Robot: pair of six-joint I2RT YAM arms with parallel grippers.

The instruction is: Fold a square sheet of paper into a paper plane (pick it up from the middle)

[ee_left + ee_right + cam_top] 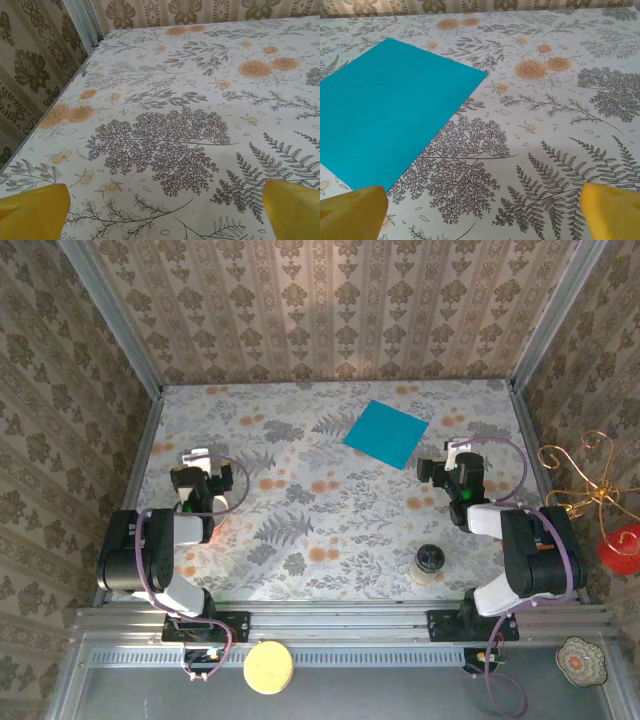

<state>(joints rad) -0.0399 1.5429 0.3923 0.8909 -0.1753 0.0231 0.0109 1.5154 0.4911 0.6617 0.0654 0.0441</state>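
The thin teal-blue square sheet of paper [385, 110] is plain and matt, faintly grainy. The worktop [560, 100] has a smooth floral-printed cover with a soft sheen. The left gripper [162, 215] and right gripper [482, 212] have matt yellow fingers [35, 212]. The grey metal rail [340, 618] looks brushed.
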